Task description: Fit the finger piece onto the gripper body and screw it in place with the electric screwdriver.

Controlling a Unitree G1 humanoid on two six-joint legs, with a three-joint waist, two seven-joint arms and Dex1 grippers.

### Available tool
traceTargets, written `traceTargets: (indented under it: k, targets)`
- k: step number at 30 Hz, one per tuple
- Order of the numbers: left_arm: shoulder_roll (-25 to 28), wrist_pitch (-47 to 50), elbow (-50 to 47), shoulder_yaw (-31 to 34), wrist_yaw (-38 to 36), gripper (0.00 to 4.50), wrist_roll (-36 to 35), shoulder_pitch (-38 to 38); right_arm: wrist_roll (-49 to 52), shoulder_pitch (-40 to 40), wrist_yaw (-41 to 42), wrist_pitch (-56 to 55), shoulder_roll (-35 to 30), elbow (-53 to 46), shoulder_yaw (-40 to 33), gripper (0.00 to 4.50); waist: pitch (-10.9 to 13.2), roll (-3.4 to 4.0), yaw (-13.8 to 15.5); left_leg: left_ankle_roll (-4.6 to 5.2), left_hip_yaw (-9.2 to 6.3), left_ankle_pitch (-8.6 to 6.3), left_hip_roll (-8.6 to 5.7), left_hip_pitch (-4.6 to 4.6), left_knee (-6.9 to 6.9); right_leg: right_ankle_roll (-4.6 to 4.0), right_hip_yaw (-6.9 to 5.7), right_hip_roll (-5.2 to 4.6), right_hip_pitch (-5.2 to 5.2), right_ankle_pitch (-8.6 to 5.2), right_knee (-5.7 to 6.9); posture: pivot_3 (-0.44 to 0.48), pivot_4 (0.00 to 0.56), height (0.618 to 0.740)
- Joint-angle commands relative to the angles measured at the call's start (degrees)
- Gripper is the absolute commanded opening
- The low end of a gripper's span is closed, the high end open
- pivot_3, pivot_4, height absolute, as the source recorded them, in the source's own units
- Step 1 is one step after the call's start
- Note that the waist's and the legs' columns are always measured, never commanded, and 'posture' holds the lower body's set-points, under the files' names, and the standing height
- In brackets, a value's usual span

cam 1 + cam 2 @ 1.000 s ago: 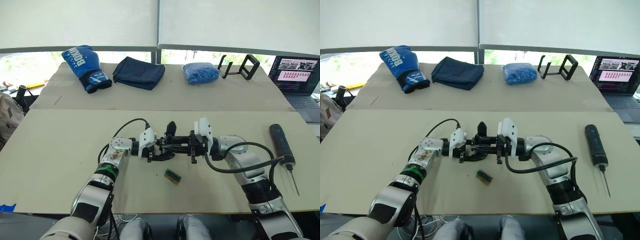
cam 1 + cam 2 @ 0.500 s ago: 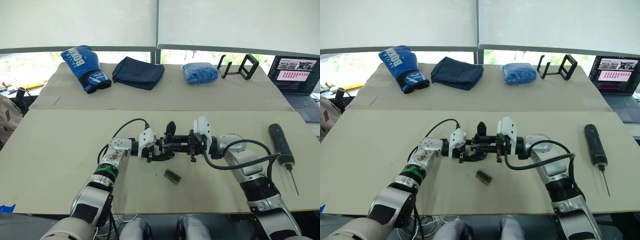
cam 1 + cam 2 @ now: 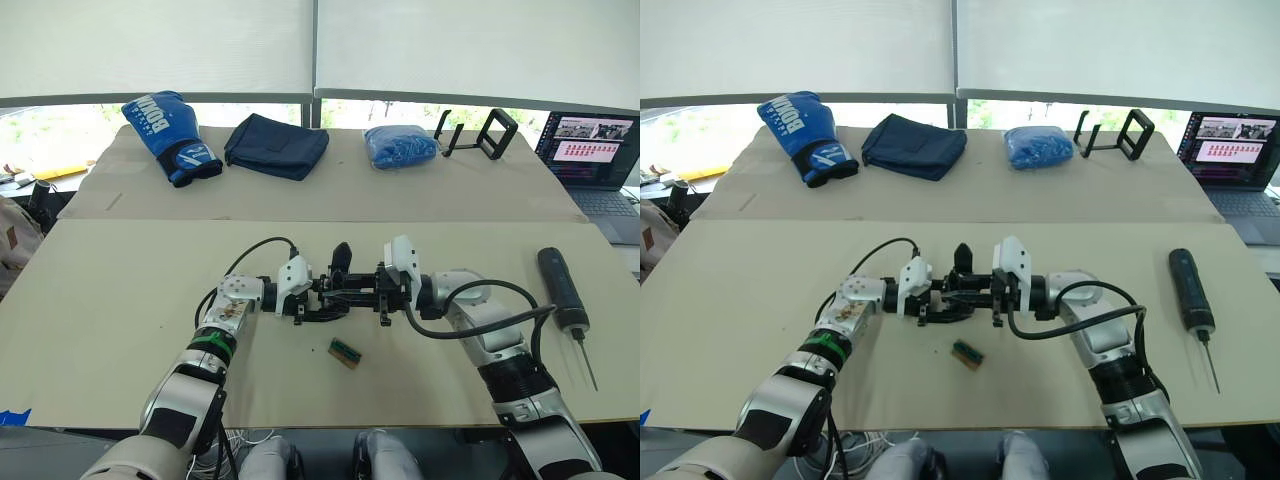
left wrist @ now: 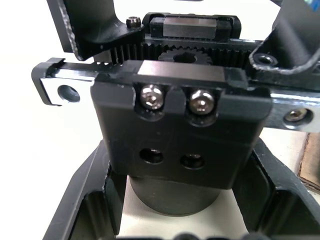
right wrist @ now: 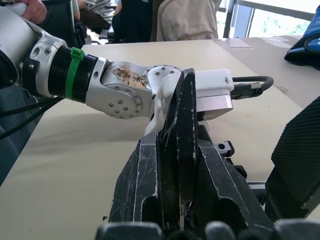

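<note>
Black plastic and silvery screw heads are being presented at the centre of the near table point(image 3: 120, 330), where the gripper body point(image 4: 177, 135) is being held between the two arms. The left gripper point(image 3: 312, 305) is being kept clenched around the body's round base, its fingers point(image 4: 80, 200) flanking the cylinder in the left wrist view. The right gripper point(image 3: 362, 292) is being kept closed on the finger piece point(image 5: 181, 150), which is being pinched edge-on between its pads and offered toward the body's rail. Two empty screw holes are being left exposed below the two fitted screws, so the fit is judged unfinished. The electric screwdriver point(image 3: 562, 290) is lying untouched, well apart to the right, with its bit pointing toward the table's near edge. A small green-and-brown block point(image 3: 345, 352) is lying just in front of the grippers. Misalignment is being risked: a tilted wedge could jam against the toothed rack, and once the right gripper is released to fetch the driver, the unfastened piece could be dropped.
</note>
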Motion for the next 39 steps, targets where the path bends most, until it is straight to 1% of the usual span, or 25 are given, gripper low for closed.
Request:
traceTargets:
  k: [1, 11, 20, 23, 26, 34, 39]
  targets:
    - [-0.19, 1.28, 0.12, -1.3, -1.11, 2.35, 0.86, 1.44, -0.73, 0.42, 0.67, 2.1, -1.12, 0.02, 0.6, 0.43, -0.01, 0.01, 0.0, 0.0, 0.0, 0.0, 0.0, 0.0, 0.0, 0.0, 0.0, 0.0, 0.0, 0.0, 0.0, 0.0, 0.15, 0.74]
    - [-0.05, 1.32, 0.3, -1.16, -0.93, 2.35, 0.86, 1.34, -0.4, 0.67, 1.93, 5.7, -1.61, -1.25, 1.68, 0.43, -0.06, 0.03, 0.02, 0.0, -0.02, 0.0, 0.0, 0.03, 0.0, 0.0, 0.0, -0.01, 0.03, 0.0, 0.0, 0.0, 0.15, 0.74]
    - [0.23, 1.77, -0.1, -1.1, -1.03, 2.35, 0.7, 1.72, -1.19, 1.42, 1.94, 6.67, -1.91, -2.52, 3.31, 0.43, -0.09, 0.05, 0.02, 0.0, -0.02, -0.01, 0.01, 0.05, 0.0, 0.0, 0.0, -0.02, 0.05, 0.0, -0.01, 0.0, 0.15, 0.74]
    - [0.07, 1.92, -0.28, -1.16, -1.0, 2.35, 0.7, 1.92, -3.06, 0.79, 0.88, 6.51, -1.96, -0.72, 3.9, 0.43, -0.13, 0.06, -0.02, 0.0, -0.02, -0.01, 0.01, 0.06, -0.01, 0.0, 0.0, -0.02, 0.05, 0.0, -0.01, 0.0, 0.15, 0.74]
    - [0.05, 2.05, -0.49, -1.18, -1.06, 2.35, 0.64, 2.08, -5.31, -0.54, -2.13, 6.19, -1.61, 1.99, 3.53, 0.43, -0.18, 0.06, -0.16, -0.01, -0.02, -0.01, 0.02, 0.12, -0.01, 0.0, 0.01, -0.01, 0.09, 0.0, -0.01, 0.0, 0.15, 0.74]
    - [0.39, 2.55, -1.35, -1.16, -1.11, 2.35, 0.52, 2.77, -4.98, -1.51, -1.68, 10.09, -2.79, 3.48, 4.73, 0.43, -0.41, 0.09, -0.47, -0.02, -0.03, -0.02, 0.07, 0.28, -0.02, -0.01, 0.07, -0.07, 0.17, 0.0, 0.05, 0.0, 0.15, 0.74]
    - [0.6, 2.94, -2.14, -1.17, -1.01, 2.35, 0.41, 3.33, -3.15, -2.17, -3.03, 14.3, -1.27, 5.46, 3.88, 0.43, -0.64, 0.08, -0.54, -0.03, -0.04, -0.03, 0.09, 0.29, -0.03, -0.02, 0.07, -0.1, 0.17, 0.0, 0.05, 0.0, 0.15, 0.74]
